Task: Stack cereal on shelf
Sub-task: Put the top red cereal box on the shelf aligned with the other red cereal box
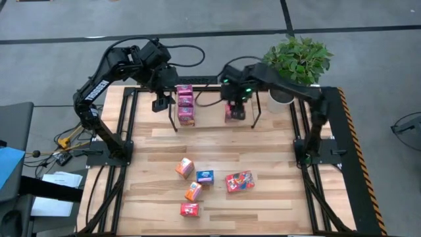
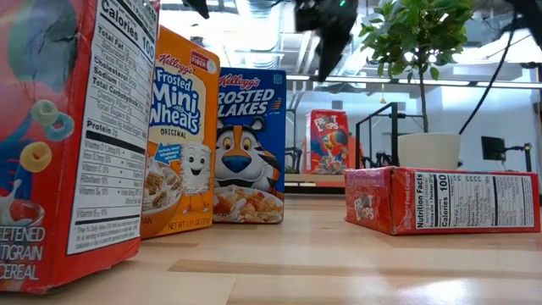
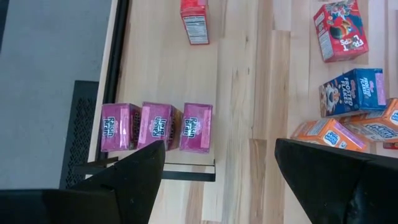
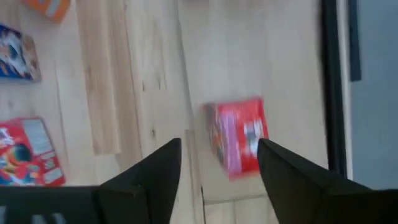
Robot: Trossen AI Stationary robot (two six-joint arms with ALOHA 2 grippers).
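Observation:
Three magenta cereal boxes (image 3: 158, 126) stand side by side at the left end of the thin black shelf (image 1: 173, 117), near the table's far edge. They also show in the high view (image 1: 185, 105). My left gripper (image 3: 219, 146) hovers open above the table beside them and touches nothing. A red cereal box (image 4: 239, 137) stands upright on its base farther right in the shelf area; it also shows in the low view (image 2: 326, 140). My right gripper (image 4: 219, 144) is open above it, its fingers to either side and clear of it.
Loose cereal boxes lie in the table's near middle: orange (image 1: 184, 168), blue (image 1: 204, 176), a larger red one (image 1: 239, 181), another orange (image 1: 193, 191) and a small red one (image 1: 189, 209). A potted plant (image 1: 299, 62) stands at the far right corner. Bare wood lies between the shelf and the loose boxes.

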